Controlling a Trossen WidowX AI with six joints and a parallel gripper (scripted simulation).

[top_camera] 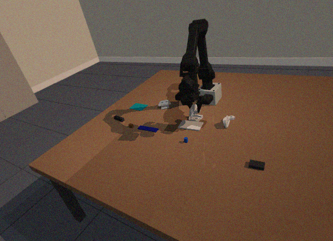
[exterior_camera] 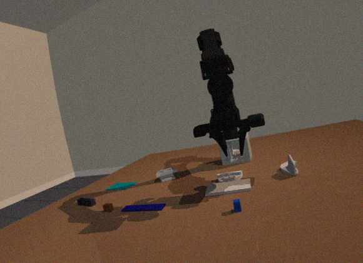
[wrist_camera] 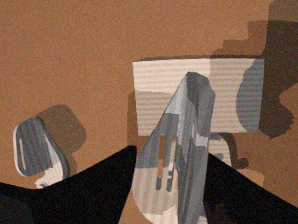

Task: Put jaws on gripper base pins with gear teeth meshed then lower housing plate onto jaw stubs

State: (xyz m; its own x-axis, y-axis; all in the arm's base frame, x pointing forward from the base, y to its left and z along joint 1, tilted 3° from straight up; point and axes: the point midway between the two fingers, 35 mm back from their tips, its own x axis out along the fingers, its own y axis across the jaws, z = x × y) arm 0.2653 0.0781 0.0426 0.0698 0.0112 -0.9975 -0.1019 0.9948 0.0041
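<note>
My gripper (top_camera: 195, 108) (exterior_camera: 234, 155) is shut on a white-grey jaw (top_camera: 193, 111) (wrist_camera: 195, 125), slotted in the wrist view. It hangs above the small white part. The other jaw (top_camera: 226, 121) (exterior_camera: 290, 169) (wrist_camera: 31, 147) lies to the right in the top and exterior views. A flat white plate (top_camera: 192, 125) (exterior_camera: 228, 188) (wrist_camera: 170, 80) lies just in front of a small white part (top_camera: 196, 117) (exterior_camera: 230, 176) (wrist_camera: 220, 146) with recesses. A light grey part (top_camera: 164, 103) (exterior_camera: 166, 174) lies farther left. I cannot tell for certain which is the base or the housing plate; no pins are readable.
A teal plate (top_camera: 139, 107) (exterior_camera: 121, 186), black piece (top_camera: 119, 118) (exterior_camera: 86, 201), brown piece (top_camera: 131, 125) (exterior_camera: 107, 207) and dark blue strip (top_camera: 148, 128) (exterior_camera: 143, 207) lie left. A blue block (top_camera: 186, 140) (exterior_camera: 237, 205) stands in front. A black block (top_camera: 256, 164) lies front right.
</note>
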